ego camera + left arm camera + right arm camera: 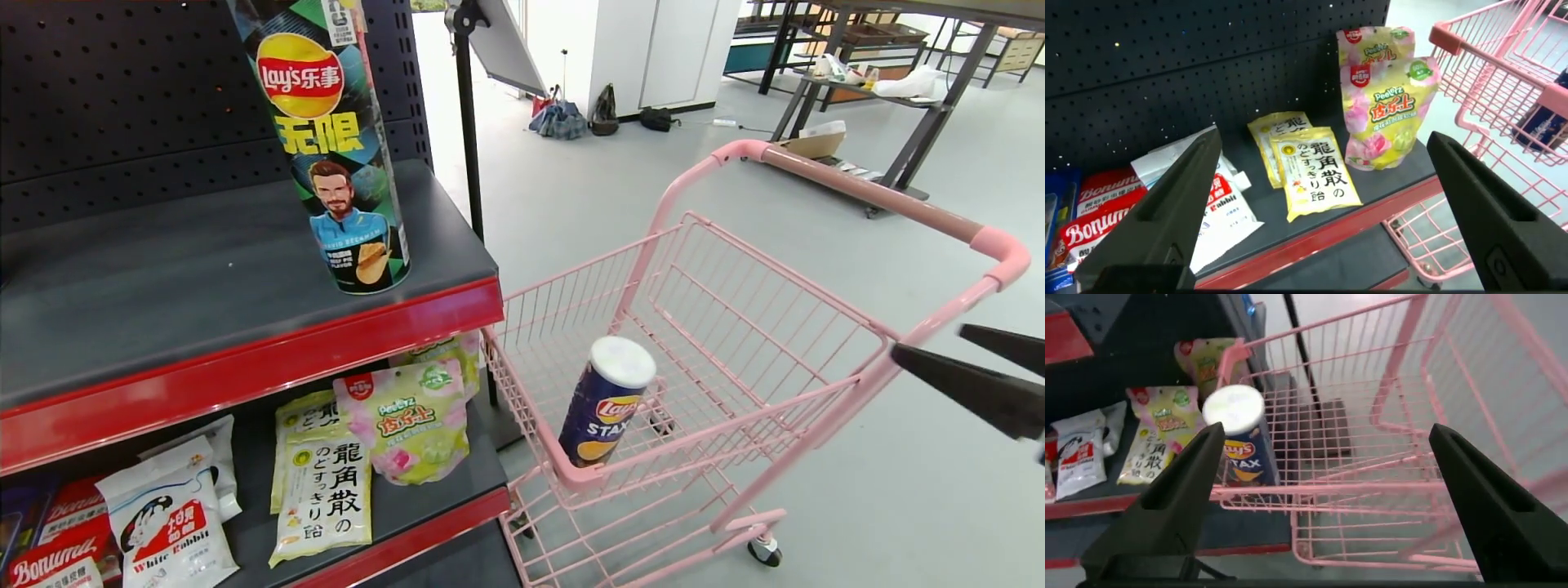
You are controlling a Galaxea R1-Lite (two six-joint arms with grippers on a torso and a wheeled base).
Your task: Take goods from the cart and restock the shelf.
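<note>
- Pink cart [735, 327] stands just right of the shelf [245, 269], its basket rim close to the shelf's red edge.
- Blue chips can [608, 400], white lid up, leans in the basket corner nearest the shelf, resting against the wire wall.
- Right gripper [929, 343] is at the far right by the cart's handle-side rim, well apart from the blue chips can. Fingers spread wide, nothing in them.
- In the right wrist view the right gripper [1327, 431] looks down into the basket. The blue chips can [1241, 445] shows farther off, by the tip of one finger [1167, 514], not between the pads and not touched. Bare pink wire fills the gap.
- Left gripper [1323, 139] faces the lower shelf, fingers [1167, 220] wide apart and empty.
- Seen between the left fingers, farther off: yellow bag [1315, 171] lying flat, pink-green bag [1380, 98] propped upright just beside it. White candy bag [1229, 208] and red bag [1086, 224] sit by one finger; none touched.
- Tall chips can [335, 147] stands upright on the upper shelf near its front edge.
</note>
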